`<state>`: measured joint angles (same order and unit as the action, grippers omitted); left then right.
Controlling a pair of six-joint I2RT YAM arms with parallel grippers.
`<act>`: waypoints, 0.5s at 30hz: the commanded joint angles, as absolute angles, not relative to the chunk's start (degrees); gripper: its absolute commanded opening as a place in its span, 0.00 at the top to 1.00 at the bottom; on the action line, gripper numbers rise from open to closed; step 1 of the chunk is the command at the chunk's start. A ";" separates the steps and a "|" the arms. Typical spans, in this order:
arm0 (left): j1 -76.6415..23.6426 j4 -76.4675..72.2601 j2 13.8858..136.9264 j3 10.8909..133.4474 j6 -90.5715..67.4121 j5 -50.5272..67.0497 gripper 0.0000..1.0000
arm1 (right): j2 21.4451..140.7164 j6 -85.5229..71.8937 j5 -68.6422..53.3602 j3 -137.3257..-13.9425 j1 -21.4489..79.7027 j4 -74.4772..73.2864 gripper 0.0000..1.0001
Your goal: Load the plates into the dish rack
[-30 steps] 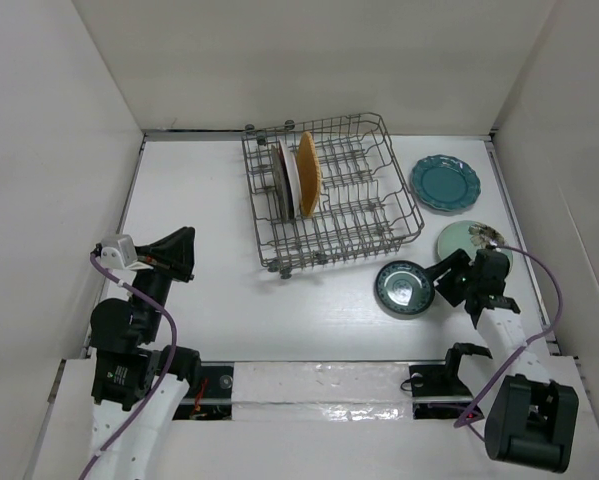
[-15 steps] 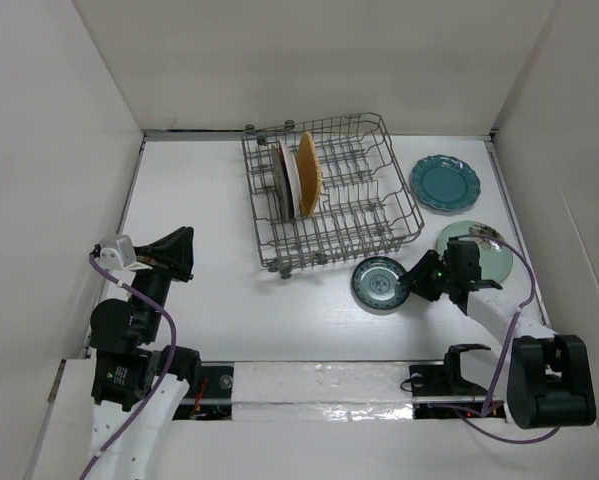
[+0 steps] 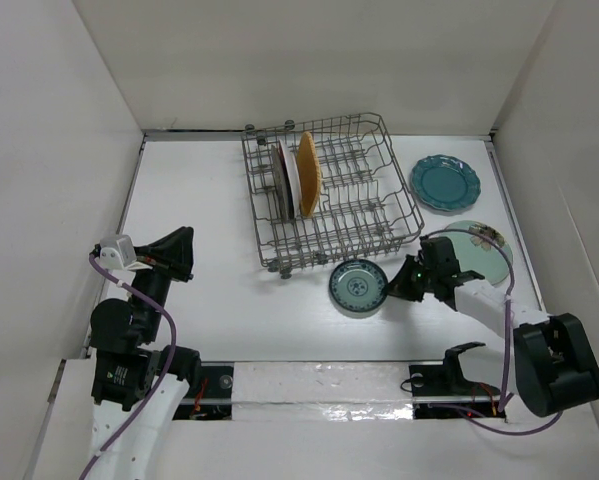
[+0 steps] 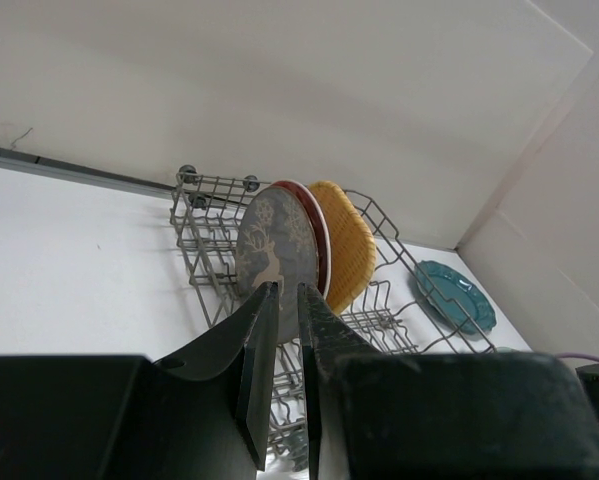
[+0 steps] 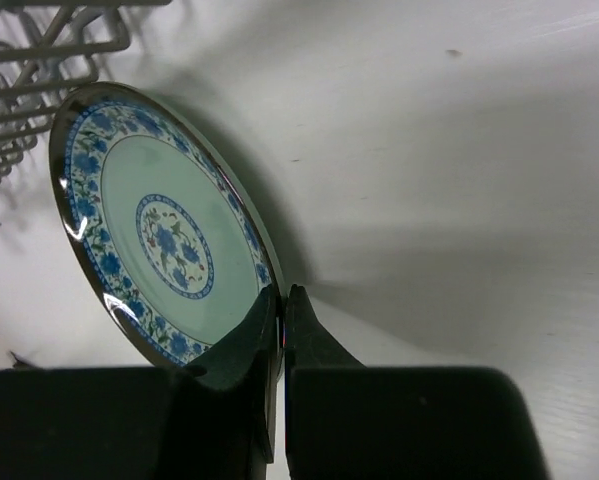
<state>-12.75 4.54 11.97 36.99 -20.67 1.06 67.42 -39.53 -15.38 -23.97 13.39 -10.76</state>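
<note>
Right end effector (image 5: 280, 298) clamps small blue-rimmed plate (image 5: 159, 245).

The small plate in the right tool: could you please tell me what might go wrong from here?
The right tool pinches the small plate only at its rim, so the plate could pivot or slip out. The plate is also close to the near wall of the dish rack, so lifting it may catch the wires.
</note>
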 commanded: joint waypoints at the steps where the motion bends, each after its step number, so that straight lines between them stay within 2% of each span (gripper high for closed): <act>1: -13.01 2.64 12.57 38.14 -20.57 0.70 0.88 | 67.68 -39.02 -11.34 -25.92 18.09 -15.55 1.00; 6: -13.01 2.64 12.92 38.23 -20.65 0.97 0.88 | 61.18 -38.76 -12.30 -30.40 29.07 -20.47 1.00; 10: -13.01 2.64 13.01 38.14 -20.57 0.88 0.88 | 58.54 -38.58 -12.83 -39.25 39.80 -22.76 1.00; 13: -13.01 2.64 13.18 38.15 -20.65 0.88 0.88 | 58.01 -36.83 -9.51 -47.16 45.69 -23.11 1.00; 15: -13.01 2.72 13.36 38.23 -20.65 0.97 0.88 | 57.57 -34.55 -1.79 -51.13 46.49 -23.73 1.00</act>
